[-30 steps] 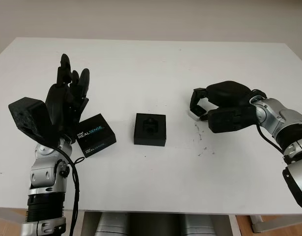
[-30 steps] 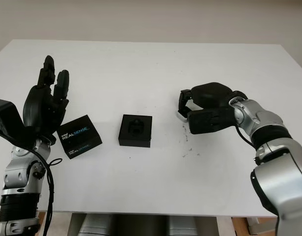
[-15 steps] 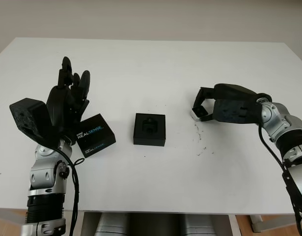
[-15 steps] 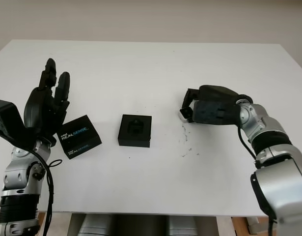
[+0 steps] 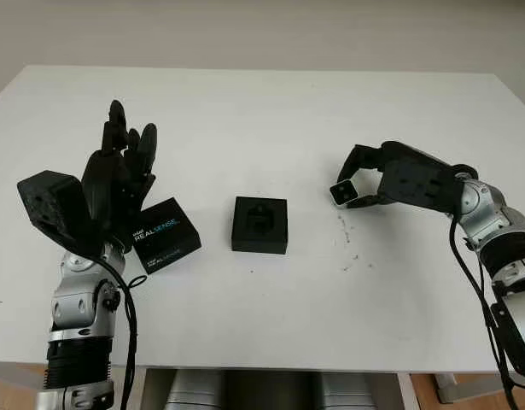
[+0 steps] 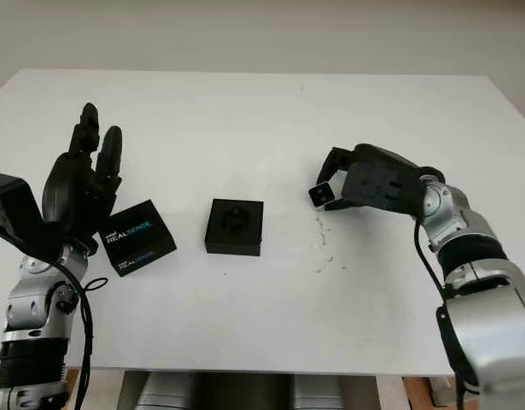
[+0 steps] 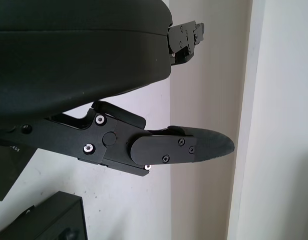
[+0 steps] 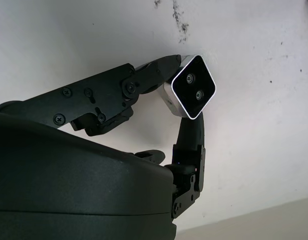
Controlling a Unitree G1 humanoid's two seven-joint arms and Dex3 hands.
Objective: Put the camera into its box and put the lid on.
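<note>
My right hand [image 5: 358,181] is shut on the small silver camera [image 5: 342,193], holding it just above the table to the right of the box. The wrist view shows the camera [image 8: 190,92] pinched between fingertips [image 8: 164,67], its dark lens face turned outward. The open black box [image 5: 260,225] with its moulded insert sits at the table's middle. Its black lid [image 5: 165,234], printed "Intel RealSense", lies to the left of the box. My left hand [image 5: 117,175] is raised and open above the lid's left side.
The white table [image 5: 271,111] stretches wide behind the objects. Small dark scuff marks [image 5: 346,243] dot the surface below the right hand. The table's front edge runs near the bottom, with rounded silver-grey parts below it.
My right hand has turned the camera; its lens face now shows. The left hand has stayed where it was.
</note>
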